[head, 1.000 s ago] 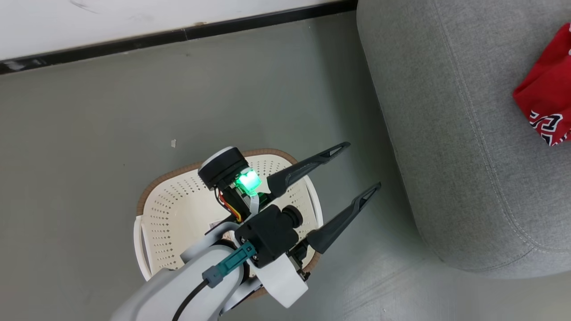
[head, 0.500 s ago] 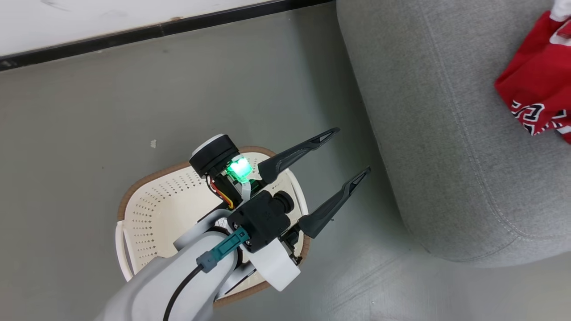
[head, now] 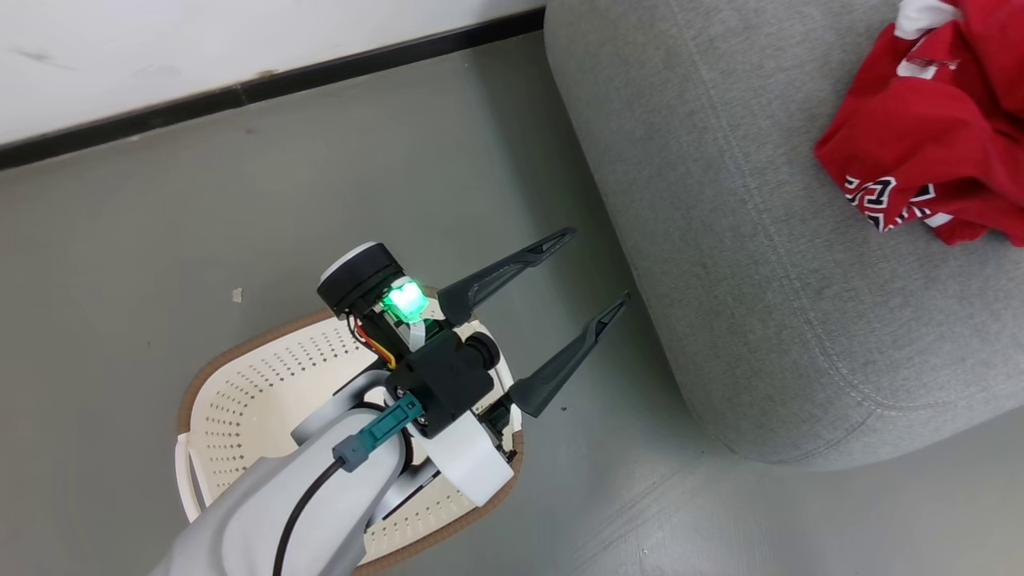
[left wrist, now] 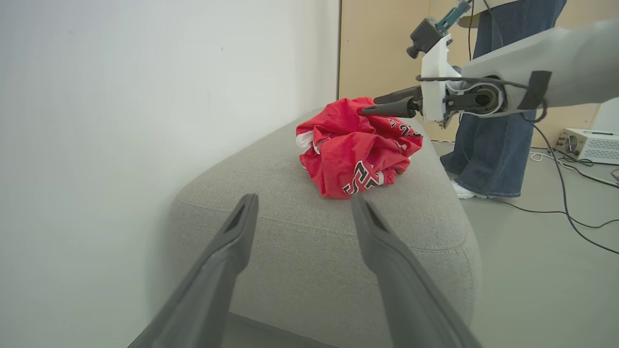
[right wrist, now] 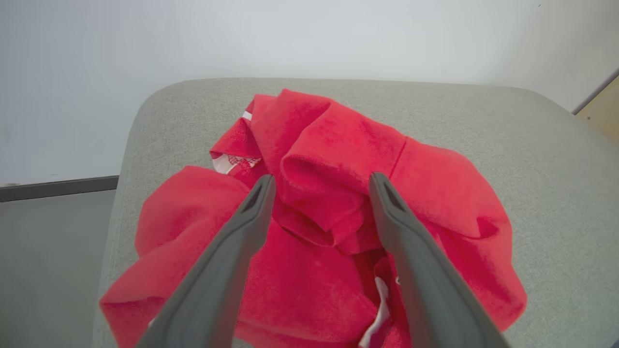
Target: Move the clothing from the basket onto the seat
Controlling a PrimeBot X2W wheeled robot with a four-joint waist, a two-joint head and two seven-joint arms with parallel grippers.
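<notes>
The head view has swung toward the seat (head: 720, 200), bringing in more of the clothing (head: 920, 144), heaped just under the right gripper (right wrist: 321, 178), whose fingers are spread and empty. The left gripper (head: 598, 265) hangs wide open. What shows of the basket (head: 264, 384) beneath its fingers is bare, so the task looks far from finished.

The red clothing (head: 920, 136) lies crumpled in one heap at the upper right of the head view, showing white trim and black-and-white lettering, on top of the grey fabric seat (head: 720, 240). The cream perforated basket (head: 240, 392) with a brown rim stands upright on the floor at lower left, apart from the seat.
</notes>
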